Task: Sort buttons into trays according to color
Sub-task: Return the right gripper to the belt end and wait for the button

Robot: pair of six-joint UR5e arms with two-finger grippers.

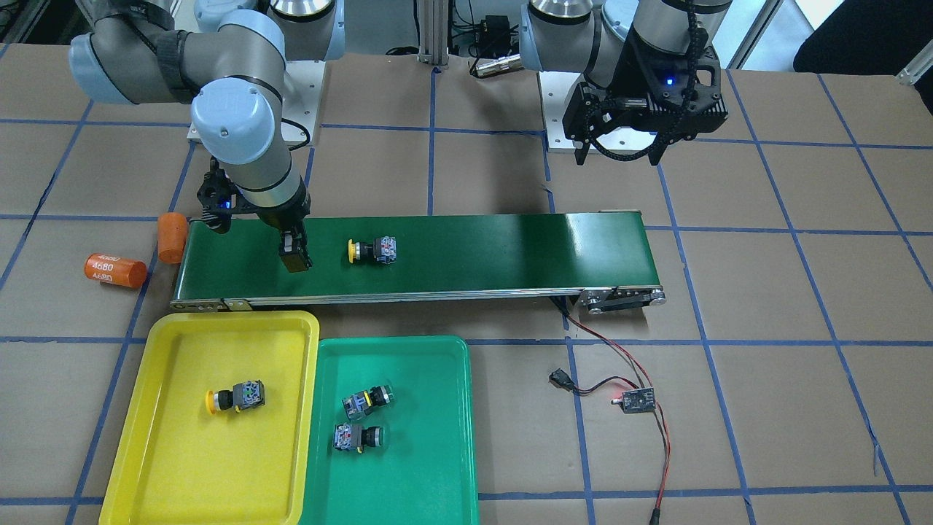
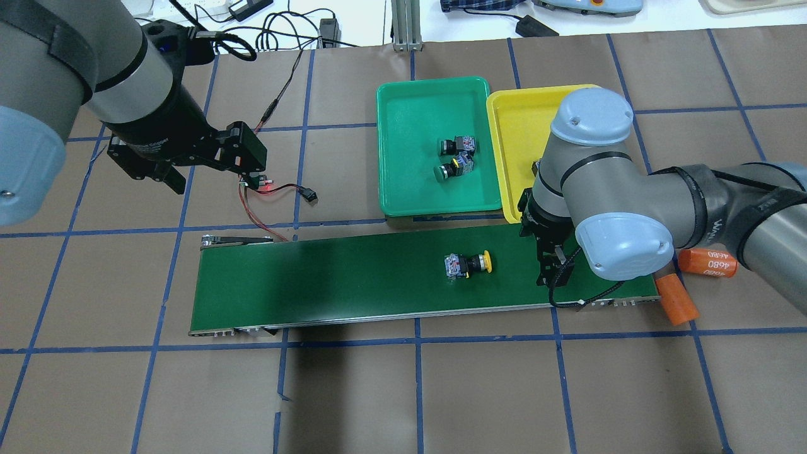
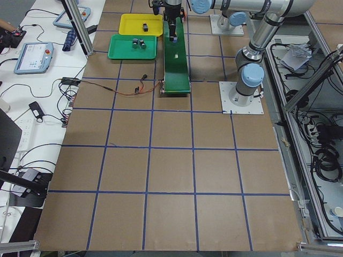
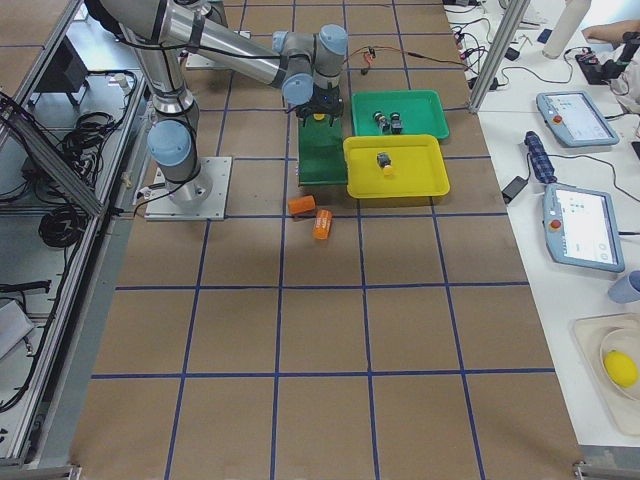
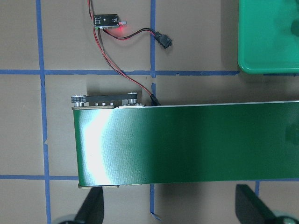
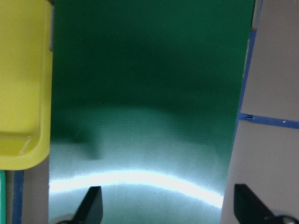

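- Well, your right fingers [image 6: 91,205] stand apart, empty, over the glossy green belt [image 6: 149,93]; a yellow mushroom-capped button [image 1: 372,250] lies near them.
- Your left fingers [image 5: 93,207], likewise spread, hold nothing.

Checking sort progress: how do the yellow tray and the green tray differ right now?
The yellow tray holds one yellow-capped button; the green tray holds two green-capped buttons. The yellow tray's button lies alone near its middle; the green tray's two lie close together. Both are shallow, round-cornered rectangles set side by side beside the conveyor belt.
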